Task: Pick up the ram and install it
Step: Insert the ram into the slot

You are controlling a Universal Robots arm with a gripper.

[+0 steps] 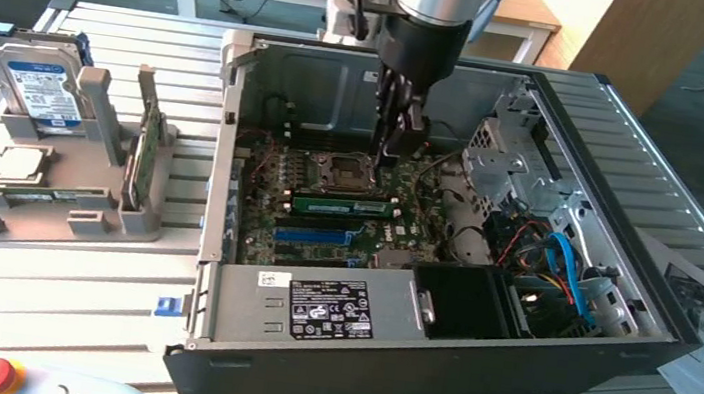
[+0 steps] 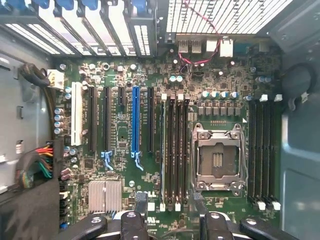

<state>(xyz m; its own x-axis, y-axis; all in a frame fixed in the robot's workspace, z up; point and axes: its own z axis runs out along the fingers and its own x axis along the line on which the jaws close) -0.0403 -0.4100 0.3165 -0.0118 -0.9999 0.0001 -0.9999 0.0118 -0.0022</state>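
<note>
Ram (image 1: 340, 205): thin green stick, apparently seated in a motherboard (image 2: 122, 165) slot just beside the CPU socket (image 1: 339, 168), inside the open computer case (image 1: 436, 389) on the tabletop (image 1: 46, 280). Judged light, stiff, brittle, with fragile chips and contacts; best held by its long bare edges. Jaws: partly open, empty, poised above the socket area

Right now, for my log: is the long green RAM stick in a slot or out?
In: the long green RAM stick stands slotted into the green motherboard beside the metal processor socket. Latched: cannot tell.
</note>
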